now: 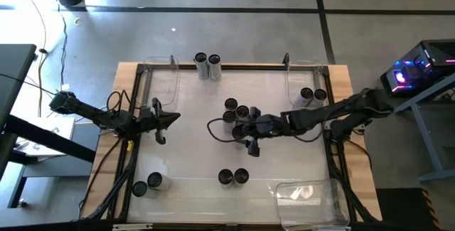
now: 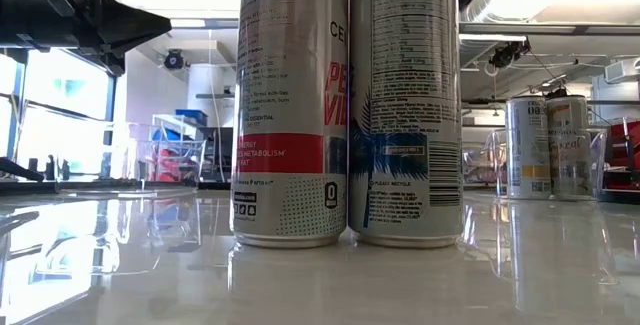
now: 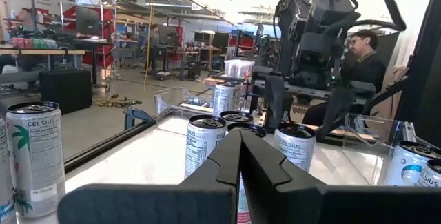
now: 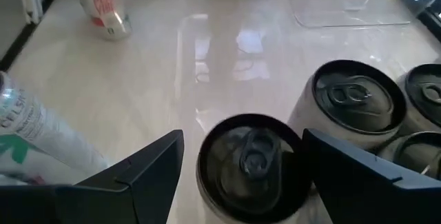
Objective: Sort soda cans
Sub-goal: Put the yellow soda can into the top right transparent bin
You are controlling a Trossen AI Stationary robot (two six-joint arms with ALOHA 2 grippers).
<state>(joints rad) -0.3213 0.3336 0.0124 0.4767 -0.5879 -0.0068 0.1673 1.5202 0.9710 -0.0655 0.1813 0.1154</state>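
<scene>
Several silvery soda cans with dark tops stand upright in a cluster [image 1: 234, 114] at mid-table. My right gripper [image 1: 247, 137] reaches in from the table's right, tilted down, and is open. In the right wrist view its fingers [image 4: 148, 162] stand on either side of one can's top [image 4: 251, 162], with another can [image 4: 355, 100] close beside. My left gripper [image 1: 174, 118] is shut and hovers left of the cluster, pointing at it; in the left wrist view [image 3: 240, 141] the cans [image 3: 205, 141] stand ahead.
Two cans stand at the far edge [image 1: 207, 63], two in the far-right clear bin [image 1: 313, 95], two near the near edge [image 1: 233, 178], seen close up in the low view [image 2: 345, 105], and two at near left [image 1: 147, 185]. Clear bins sit at far left [image 1: 162, 71] and near right [image 1: 309, 197].
</scene>
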